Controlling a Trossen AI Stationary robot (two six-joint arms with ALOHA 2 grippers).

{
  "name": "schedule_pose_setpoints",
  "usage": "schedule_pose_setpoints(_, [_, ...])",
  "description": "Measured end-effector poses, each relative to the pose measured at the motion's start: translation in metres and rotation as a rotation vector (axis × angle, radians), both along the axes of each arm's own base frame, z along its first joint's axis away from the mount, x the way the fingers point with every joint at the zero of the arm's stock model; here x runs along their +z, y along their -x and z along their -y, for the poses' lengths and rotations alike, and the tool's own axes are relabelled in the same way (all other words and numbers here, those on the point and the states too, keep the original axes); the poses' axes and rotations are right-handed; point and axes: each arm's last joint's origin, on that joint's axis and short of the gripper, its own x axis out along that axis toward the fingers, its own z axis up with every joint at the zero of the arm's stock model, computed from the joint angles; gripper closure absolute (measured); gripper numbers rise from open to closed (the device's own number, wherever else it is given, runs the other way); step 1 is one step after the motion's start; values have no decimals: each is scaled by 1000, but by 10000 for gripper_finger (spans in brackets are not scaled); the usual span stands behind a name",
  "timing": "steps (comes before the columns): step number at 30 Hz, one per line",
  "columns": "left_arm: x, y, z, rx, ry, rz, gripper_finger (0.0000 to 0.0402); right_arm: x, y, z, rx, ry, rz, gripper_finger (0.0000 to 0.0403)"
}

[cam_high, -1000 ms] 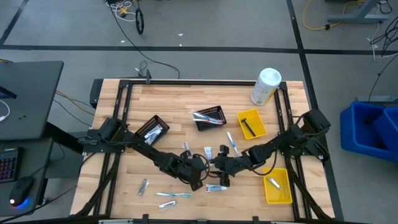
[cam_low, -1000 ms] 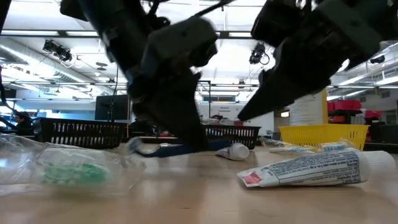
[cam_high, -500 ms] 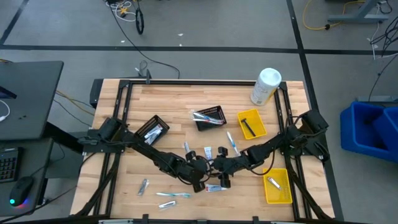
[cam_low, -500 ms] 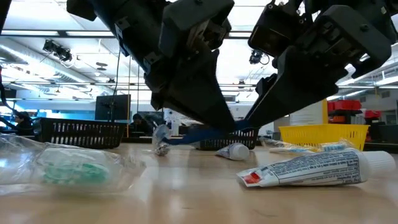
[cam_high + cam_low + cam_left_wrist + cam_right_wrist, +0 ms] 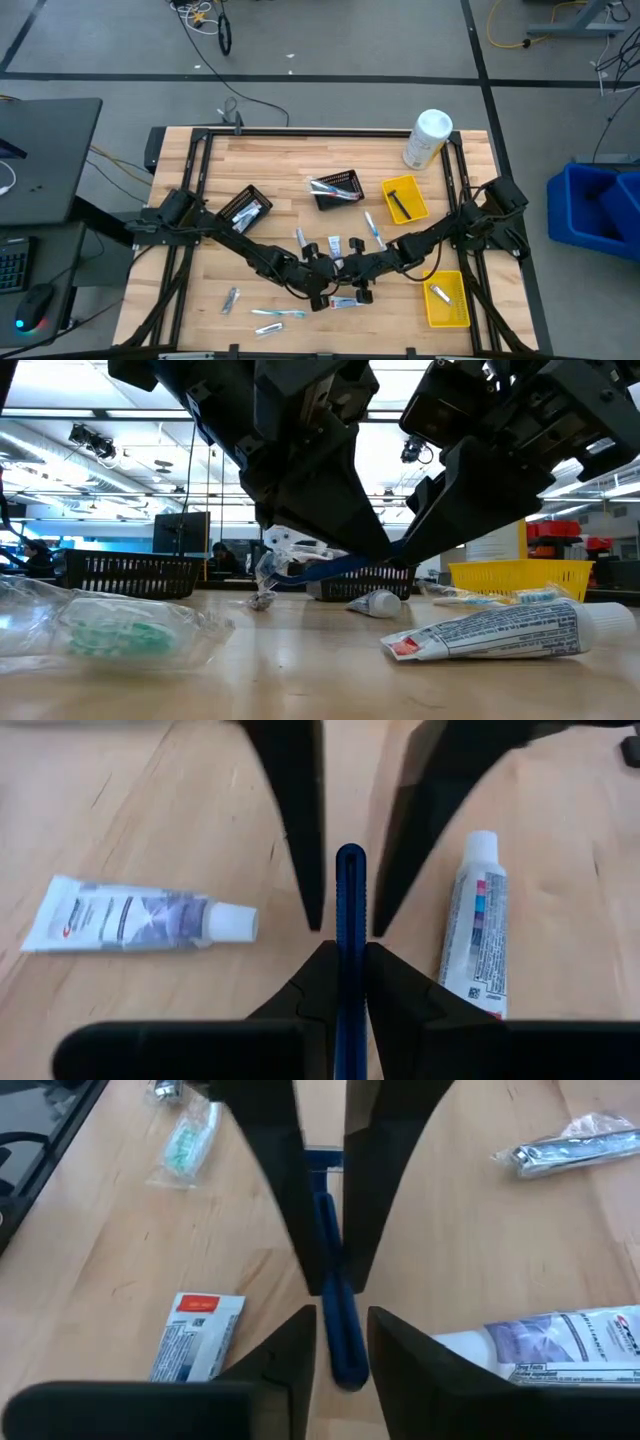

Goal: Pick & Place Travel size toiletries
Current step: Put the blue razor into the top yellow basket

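A blue-handled razor, one of the travel size toiletries, hangs above the table's near middle. My left gripper is shut on it. My right gripper faces the left one. Its open fingers stand on either side of the handle's free end, with a narrow gap on each side in the left wrist view. More toiletries lie flat on the wood: toothpaste tubes, a green toothbrush in clear wrap and a silvery packet. My left gripper pinches the razor's blue handle between its two fingers. The handle lies along the fingers. The pale head sits back toward the wrist and the free end sticks out past the fingertips. The razor is clear of the table, about level.
Two black mesh baskets stand toward the far middle and left. Yellow trays stand on the right, and a white canister at the far right corner. Loose tubes lie under and around both grippers.
My left gripper has tipped upward and rolled, lifting the razor off the table. Its head has risen and now hangs clear. My right gripper has stayed in place, and its fingers now reach around the handle's free end.
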Motion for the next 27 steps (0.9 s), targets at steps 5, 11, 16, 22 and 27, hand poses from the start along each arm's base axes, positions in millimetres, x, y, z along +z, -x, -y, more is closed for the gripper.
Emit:
schedule_pose_setpoints(5, [1, 0, 0, -5, -3, 7, 352, 0, 0, -1, 17, -14, -6, 322])
schedule_pose_setpoints(11, [1, 0, 0, -7, -4, 6, 353, 0, 0, -1, 20, -16, -7, 348])
schedule_pose_setpoints(16, [1, 0, 0, -14, 1, 3, 349, 0, 0, -1, 20, -16, -8, 356])
schedule_pose_setpoints(22, [1, 0, 0, -12, 5, 3, 348, 0, 0, -1, 20, -16, -7, 357])
schedule_pose_setpoints(27, [1, -1, 0, -18, 7, 2, 347, 0, 0, -1, 20, -16, -8, 358])
